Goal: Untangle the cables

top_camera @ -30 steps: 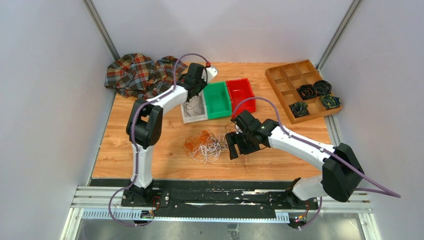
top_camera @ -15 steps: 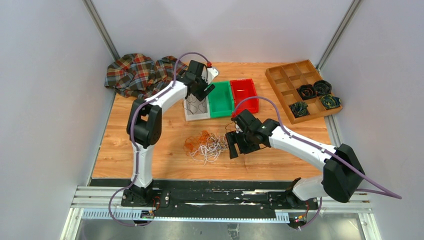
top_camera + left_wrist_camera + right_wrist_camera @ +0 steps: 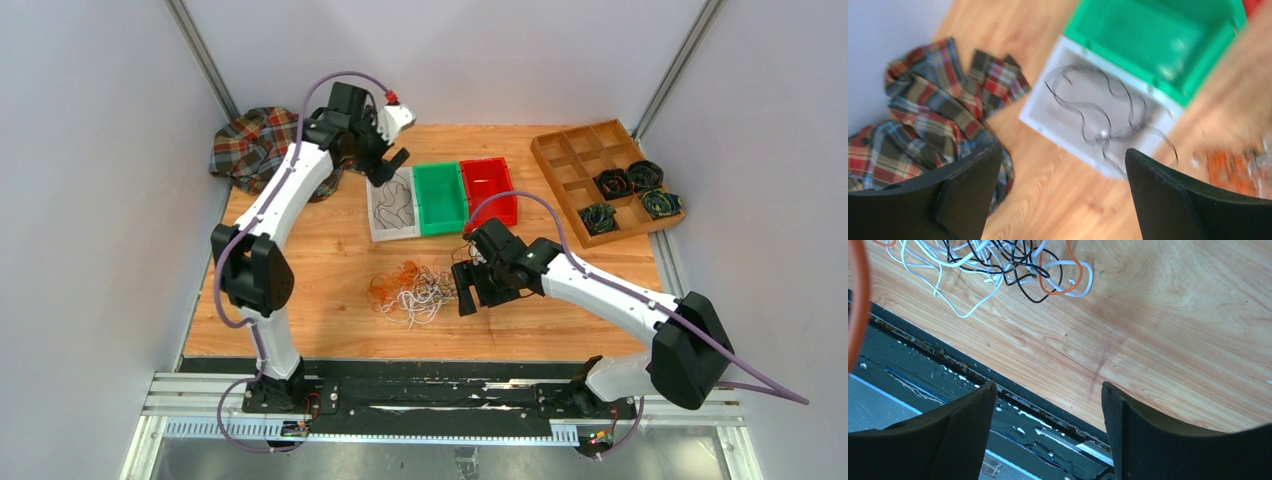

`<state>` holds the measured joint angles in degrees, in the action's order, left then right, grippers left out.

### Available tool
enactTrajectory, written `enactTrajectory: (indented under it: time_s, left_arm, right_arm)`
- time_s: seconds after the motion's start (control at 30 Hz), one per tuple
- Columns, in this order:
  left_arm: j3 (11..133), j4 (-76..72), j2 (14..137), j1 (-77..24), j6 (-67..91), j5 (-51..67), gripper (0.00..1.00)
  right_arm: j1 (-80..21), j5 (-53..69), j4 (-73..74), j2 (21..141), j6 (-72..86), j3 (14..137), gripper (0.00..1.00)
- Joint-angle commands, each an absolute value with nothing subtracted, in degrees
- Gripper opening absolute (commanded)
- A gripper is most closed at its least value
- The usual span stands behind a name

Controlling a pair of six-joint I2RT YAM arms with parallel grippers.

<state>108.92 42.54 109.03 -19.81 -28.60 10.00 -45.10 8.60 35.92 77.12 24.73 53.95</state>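
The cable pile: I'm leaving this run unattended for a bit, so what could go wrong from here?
The cables are a knot of orange, white and black strands; the open right tool beside them could drag the whole bunch when pulling one. White strands lie near the front edge of the table and might slip over it. The black cable in the white bin seems to loop over the rim, so it may spill out.
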Motion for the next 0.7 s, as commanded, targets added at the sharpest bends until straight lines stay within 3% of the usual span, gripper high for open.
enactTrajectory:
  time_s: [0.0,0.2,0.5,0.6,0.67]
  left_arm:
    - [102.8,58.9,102.9,-17.8,-46.4,25.9,0.95]
    - [95.4,65.2,97.8,-18.2,-66.8,30.7,0.93]
    - [95.4,65.1,103.8,-21.9,-77.7,27.8,0.82]
    - [95.4,64.2,105.9,-23.2,-78.8,26.3,0.75]
    - [94.9,61.5,106.6,-23.4,-78.2,25.4,0.62]
  right_arm:
    - [-45.2,9.0,35.9,76.6,25.2,54.4,0.76]
    - [-45.2,9.5,36.0,77.2,25.7,54.8,0.76]
    - [-45.2,8.6,37.4,76.4,26.5,55.0,0.76]
    - [-45.2,8.3,37.3,76.4,26.8,54.4,0.76]
    - [-45.2,8.5,37.3,76.6,27.0,54.5,0.76]
